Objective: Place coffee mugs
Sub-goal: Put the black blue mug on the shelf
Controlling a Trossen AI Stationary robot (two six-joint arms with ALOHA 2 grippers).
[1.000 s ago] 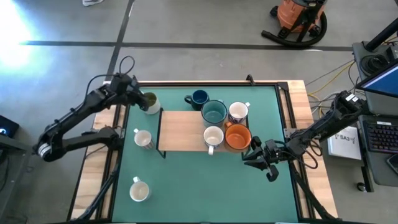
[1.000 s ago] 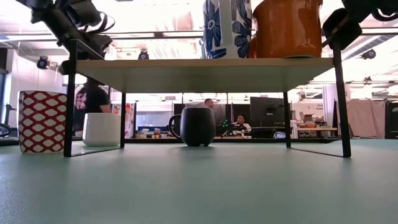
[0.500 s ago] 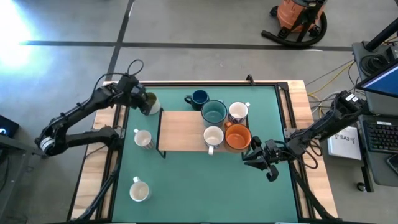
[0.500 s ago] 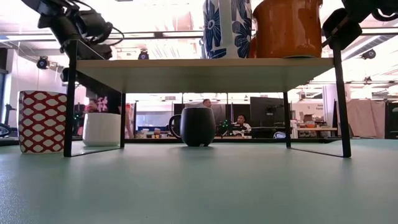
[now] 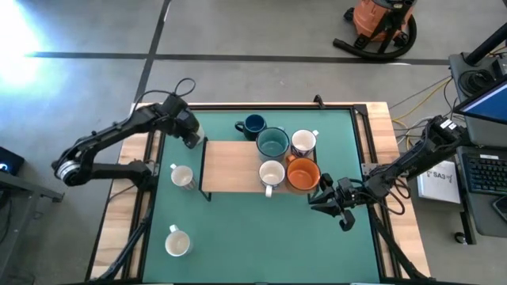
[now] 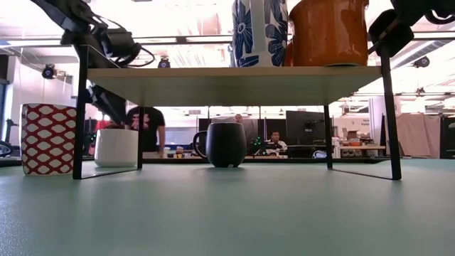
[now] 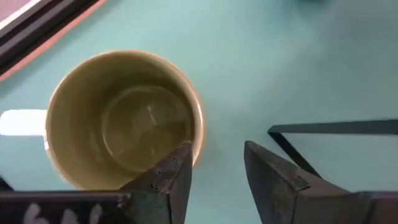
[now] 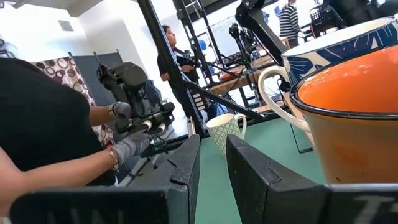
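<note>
Hovering over the olive mug (image 7: 124, 118), the left gripper (image 7: 217, 165) stands spread, one finger at its rim; on the table that's ten o'clock, the right arm far off.

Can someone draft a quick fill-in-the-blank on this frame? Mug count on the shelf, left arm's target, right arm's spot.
1. The wooden shelf carries ____ mugs: the teal mug, the orange mug and two white ones.
2. The left gripper hovers over the ____ green mug, which stands on the green mat.
3. The navy mug stands on the mat, not on the ____.
4. The right gripper waits beside the ____ mug.

Missing words: four; olive; shelf; orange
</note>
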